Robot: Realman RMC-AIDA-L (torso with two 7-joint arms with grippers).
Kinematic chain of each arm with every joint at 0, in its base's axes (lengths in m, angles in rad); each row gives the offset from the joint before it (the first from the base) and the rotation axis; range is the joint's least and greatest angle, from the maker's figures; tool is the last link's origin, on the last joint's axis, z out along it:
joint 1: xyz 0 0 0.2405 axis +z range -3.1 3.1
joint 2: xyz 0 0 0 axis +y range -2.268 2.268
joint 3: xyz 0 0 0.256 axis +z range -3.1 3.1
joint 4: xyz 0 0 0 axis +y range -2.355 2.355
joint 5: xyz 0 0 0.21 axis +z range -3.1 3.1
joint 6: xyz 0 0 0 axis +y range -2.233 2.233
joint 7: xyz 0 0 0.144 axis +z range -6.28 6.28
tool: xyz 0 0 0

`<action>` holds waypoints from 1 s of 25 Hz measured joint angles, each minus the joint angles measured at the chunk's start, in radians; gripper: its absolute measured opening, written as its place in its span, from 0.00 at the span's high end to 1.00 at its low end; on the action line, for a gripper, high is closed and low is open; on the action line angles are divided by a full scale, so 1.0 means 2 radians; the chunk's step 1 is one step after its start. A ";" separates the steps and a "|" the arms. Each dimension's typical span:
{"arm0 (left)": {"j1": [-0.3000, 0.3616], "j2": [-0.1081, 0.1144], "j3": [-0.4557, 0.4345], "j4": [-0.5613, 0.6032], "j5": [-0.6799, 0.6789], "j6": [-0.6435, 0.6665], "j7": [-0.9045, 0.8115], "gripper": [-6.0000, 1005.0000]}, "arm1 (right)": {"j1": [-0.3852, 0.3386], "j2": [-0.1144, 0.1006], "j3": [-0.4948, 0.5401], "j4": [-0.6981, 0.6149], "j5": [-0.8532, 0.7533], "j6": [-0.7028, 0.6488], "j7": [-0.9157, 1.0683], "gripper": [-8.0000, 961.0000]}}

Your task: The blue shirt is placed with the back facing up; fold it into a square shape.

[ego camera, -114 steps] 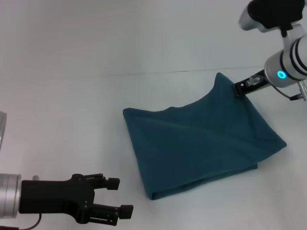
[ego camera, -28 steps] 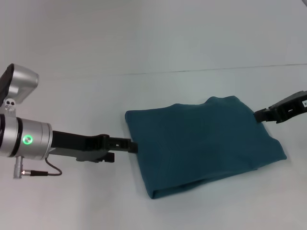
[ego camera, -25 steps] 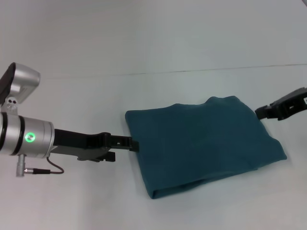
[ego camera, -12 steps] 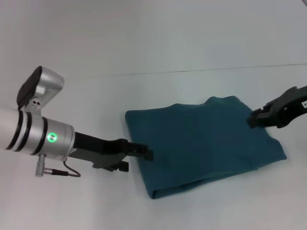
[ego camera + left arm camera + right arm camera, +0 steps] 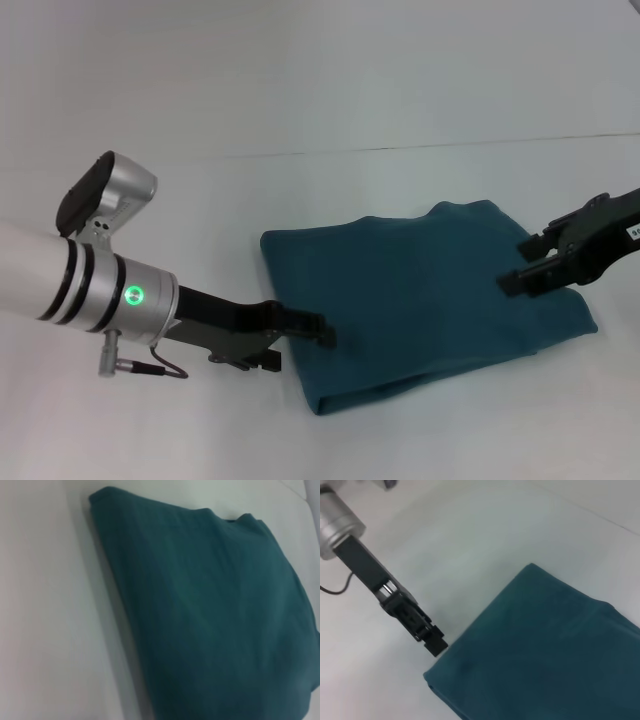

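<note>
The blue shirt lies folded into a rough rectangle on the white table; it also shows in the left wrist view and the right wrist view. My left gripper reaches in from the left, open, with its tip at the shirt's near left edge; it also shows in the right wrist view at that edge. My right gripper is open and empty, well above the shirt's right part, with its two fingers pointing left.
The white table spreads around the shirt, with bare surface in front of it, behind it and to the left. The table's far edge runs behind the shirt.
The right gripper let go of the raised corner, which now lies flat, then came back left over the shirt and opened. The left arm swung in and slid right onto the shirt's left edge.
</note>
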 joint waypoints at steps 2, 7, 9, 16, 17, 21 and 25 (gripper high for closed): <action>-0.003 -0.001 0.001 -0.008 0.000 -0.005 0.000 0.05 | -0.002 -0.001 0.001 -0.001 0.006 -0.003 -0.002 0.48; -0.007 -0.008 0.000 -0.021 -0.004 -0.019 -0.002 0.07 | -0.009 -0.003 0.011 -0.014 0.021 -0.006 -0.010 0.23; -0.008 -0.009 0.000 -0.023 -0.004 -0.020 -0.004 0.08 | -0.010 -0.004 0.017 -0.015 0.024 -0.007 -0.015 0.24; -0.012 -0.016 0.002 -0.029 -0.001 -0.031 -0.012 0.11 | -0.012 -0.002 0.021 -0.015 0.025 -0.007 -0.027 0.24; -0.013 -0.017 0.002 -0.033 0.000 -0.034 -0.012 0.11 | -0.012 -0.001 0.021 -0.015 0.026 -0.007 -0.030 0.24; -0.015 -0.018 0.002 -0.037 -0.001 -0.040 -0.012 0.13 | -0.015 0.000 0.021 -0.015 0.027 -0.007 -0.036 0.24; -0.015 -0.020 0.001 -0.037 -0.004 -0.042 -0.010 0.15 | -0.021 0.001 0.022 -0.015 0.032 -0.004 -0.041 0.24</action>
